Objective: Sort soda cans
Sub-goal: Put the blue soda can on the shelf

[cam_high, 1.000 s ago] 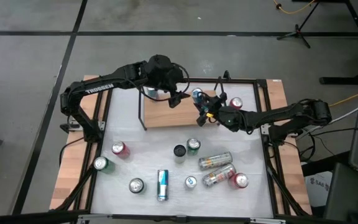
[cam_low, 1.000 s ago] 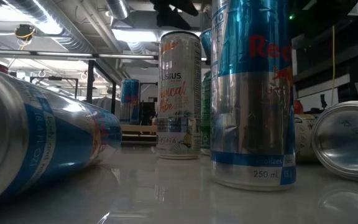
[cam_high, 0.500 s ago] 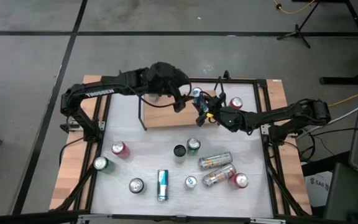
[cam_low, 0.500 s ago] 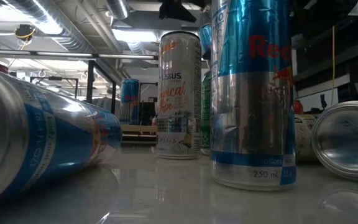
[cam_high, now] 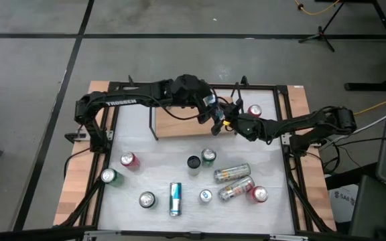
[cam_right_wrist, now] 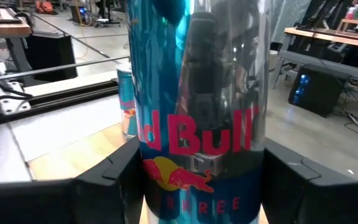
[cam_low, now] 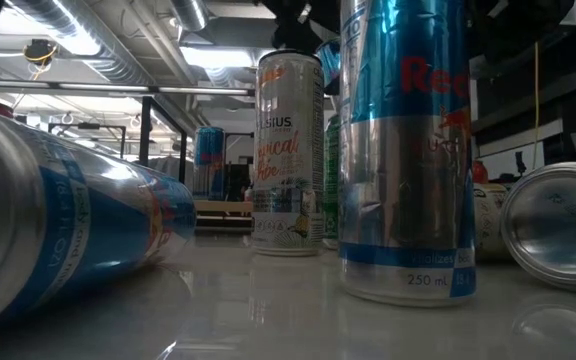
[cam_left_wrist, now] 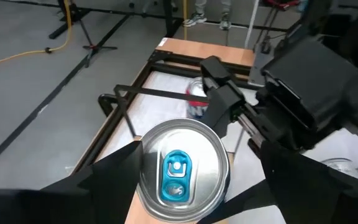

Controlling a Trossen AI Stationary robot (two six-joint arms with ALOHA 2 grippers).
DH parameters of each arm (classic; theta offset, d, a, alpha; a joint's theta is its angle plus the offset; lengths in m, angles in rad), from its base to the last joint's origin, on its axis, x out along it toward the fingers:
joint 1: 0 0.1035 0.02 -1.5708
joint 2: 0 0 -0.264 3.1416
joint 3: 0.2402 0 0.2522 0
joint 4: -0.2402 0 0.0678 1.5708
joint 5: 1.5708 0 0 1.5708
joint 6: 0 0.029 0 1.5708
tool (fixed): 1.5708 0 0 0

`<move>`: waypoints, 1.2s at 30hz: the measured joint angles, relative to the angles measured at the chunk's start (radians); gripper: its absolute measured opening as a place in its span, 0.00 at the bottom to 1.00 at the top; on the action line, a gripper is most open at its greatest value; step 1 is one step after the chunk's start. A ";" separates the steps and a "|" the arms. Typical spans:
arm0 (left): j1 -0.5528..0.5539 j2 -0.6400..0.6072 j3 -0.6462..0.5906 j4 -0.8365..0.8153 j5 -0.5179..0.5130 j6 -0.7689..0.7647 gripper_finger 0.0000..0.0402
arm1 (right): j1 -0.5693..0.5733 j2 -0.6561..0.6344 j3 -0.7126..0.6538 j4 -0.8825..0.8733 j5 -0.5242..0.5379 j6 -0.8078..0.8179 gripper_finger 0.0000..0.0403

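Nearest the low camera, loose soda cans (cam_high: 174, 199) stand and lie scattered over the table (cam_high: 159, 161) from seven to five o'clock. Farther, at twelve o'clock above the wooden board (cam_high: 173, 124), the right gripper (cam_high: 216, 120) clasps a blue-and-silver can (cam_right_wrist: 197, 118), while the left gripper (cam_high: 208, 107) hangs spread wide around the can's top.

Glossy metal soda cans (cam_low: 405, 150); seemingly wooden platform (cam_high: 179, 126)

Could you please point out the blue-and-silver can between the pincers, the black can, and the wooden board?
Blue-and-silver can (cam_left_wrist: 178, 174): left wrist view, on its silver top.
Black can (cam_high: 193, 163): high view, on its top.
Wooden board (cam_high: 179, 125): high view, on its bare surface.
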 joint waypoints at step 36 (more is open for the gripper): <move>-0.006 0.001 0.000 -0.002 -0.101 0.017 0.79 | 0.001 -0.001 0.000 0.005 0.019 -0.002 0.56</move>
